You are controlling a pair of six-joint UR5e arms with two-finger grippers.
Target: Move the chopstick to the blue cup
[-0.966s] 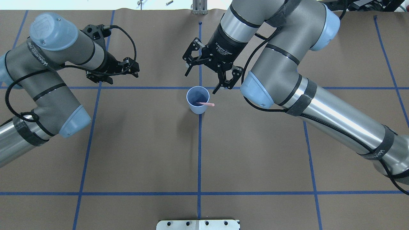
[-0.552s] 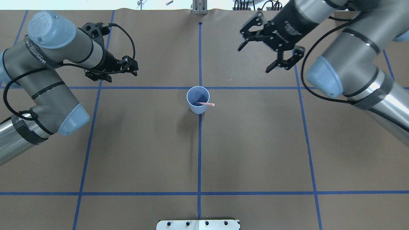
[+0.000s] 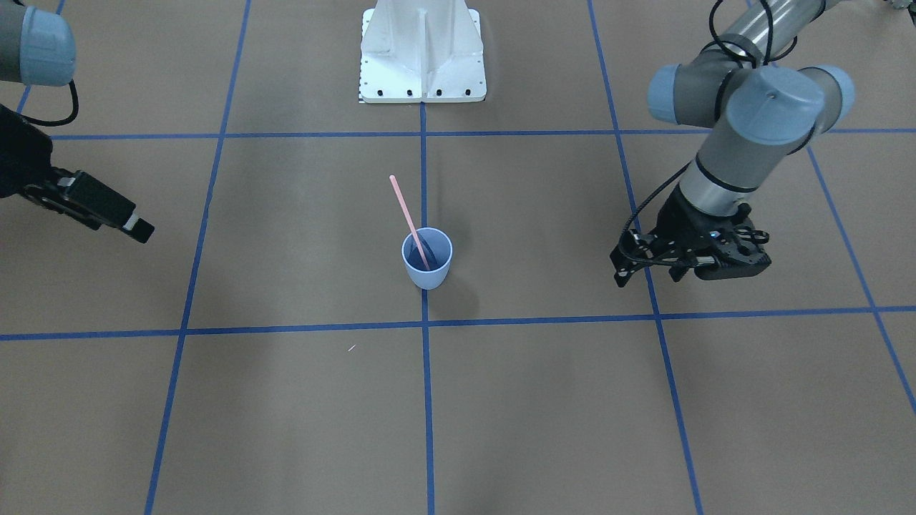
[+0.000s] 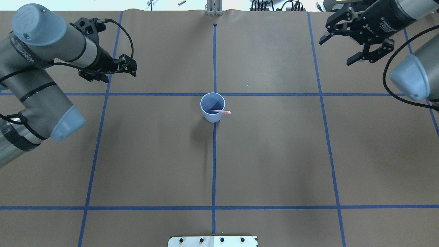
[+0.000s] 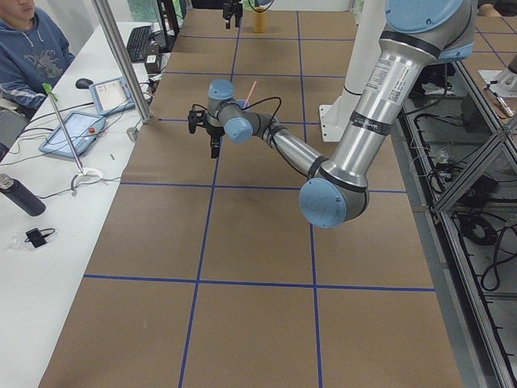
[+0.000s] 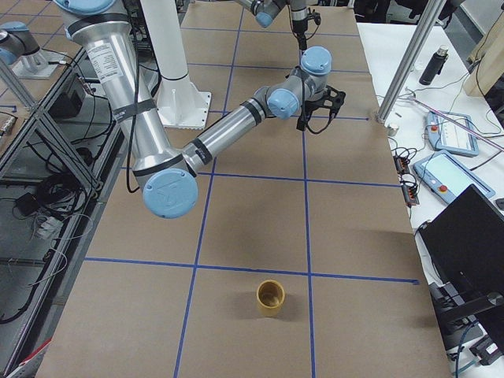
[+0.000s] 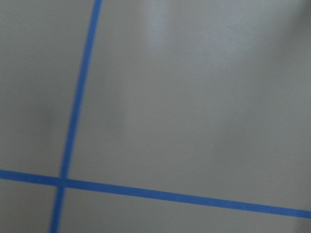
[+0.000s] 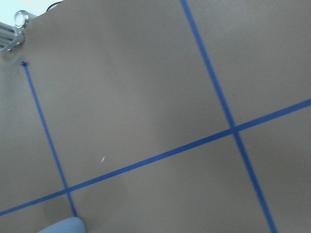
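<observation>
- The blue cup (image 4: 212, 107) stood upright near the middle of the overhead frame, on the brown paper desk (image 4: 274, 154), right where the centre blue tape line (image 4: 214, 164) runs.
- The chopstick (image 4: 221, 112) sat inside it. From the front camera I saw its lower end down in the dark blue inside and the rest leaning up and to the left over the rim.
- Nothing was touching the cup or the stick.
- The right end effector (image 4: 337, 51) hung in the upper right corner of the overhead frame, released, its fingers spread wide and nothing between them, well apart from the cup.
- The left end effector (image 4: 116, 75) hung in the upper left of that frame, also well away from the cup. It looked released and empty, fingers apart.
- The right wrist camera showed bare paper and tape lines, with a sliver of pale blue rim (image 8: 60, 227) at the bottom left edge.
- The left wrist camera showed only blurred paper and tape.
- A mustard-coloured cup (image 6: 271, 298) stood alone low in the right side view.
- A person in a blue hoodie (image 5: 28, 48) sat in the upper left of the left side view.
</observation>
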